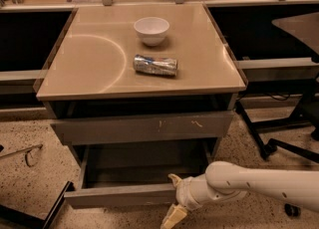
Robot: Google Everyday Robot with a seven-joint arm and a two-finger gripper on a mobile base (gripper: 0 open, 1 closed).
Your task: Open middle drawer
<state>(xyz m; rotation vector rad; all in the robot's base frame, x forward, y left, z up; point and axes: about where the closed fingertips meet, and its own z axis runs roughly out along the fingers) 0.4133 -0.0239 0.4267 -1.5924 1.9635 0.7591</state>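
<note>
You have one white bowl (151, 30) on the one tan tabletop (89, 63), toward 12 o'clock, and one crushed silver can (155, 65) just beside it at 6 o'clock. Below the top, count two grey drawer fronts: one scratched front (142, 127) and, at 6 o'clock from it, one middle drawer (119, 195) standing pulled out. One white arm (259, 183) reaches in from 4 o'clock, carrying one gripper (173, 198) at that drawer's front panel. One chair base (267, 148) stands at 3 o'clock.

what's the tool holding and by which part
Nothing: the tool is at the front panel of the open middle drawer, but it is wide open and does not grip it.
</note>
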